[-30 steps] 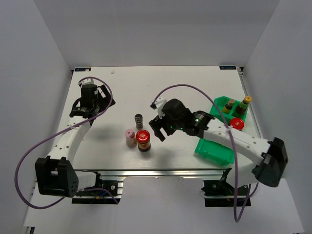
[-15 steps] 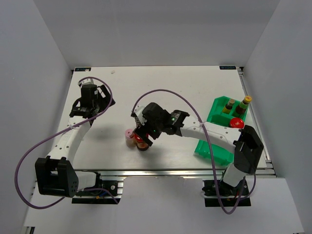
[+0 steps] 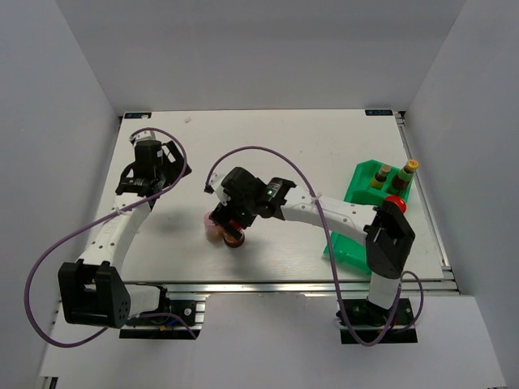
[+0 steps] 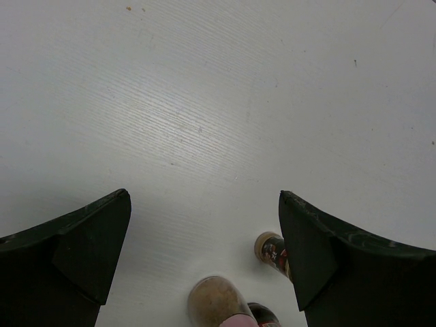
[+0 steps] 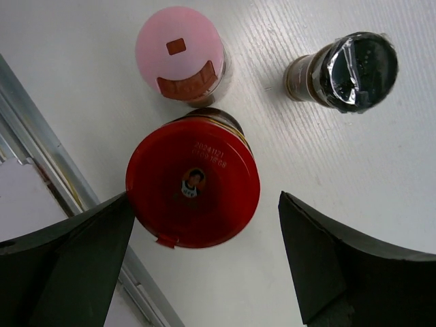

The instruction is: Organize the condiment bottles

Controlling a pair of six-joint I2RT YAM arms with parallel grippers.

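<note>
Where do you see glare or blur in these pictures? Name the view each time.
Right wrist: glare on the film-wrapped top of the shaker; the red-lidded jar is sharp. Left wrist: the pink-capped jar at the bottom edge is blurred. Top external: even, soft light.

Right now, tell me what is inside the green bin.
The green bin holds a tan-capped brown bottle, a yellow-capped green bottle and a red-lidded jar. The right arm covers its near middle, so anything there is hidden.
</note>
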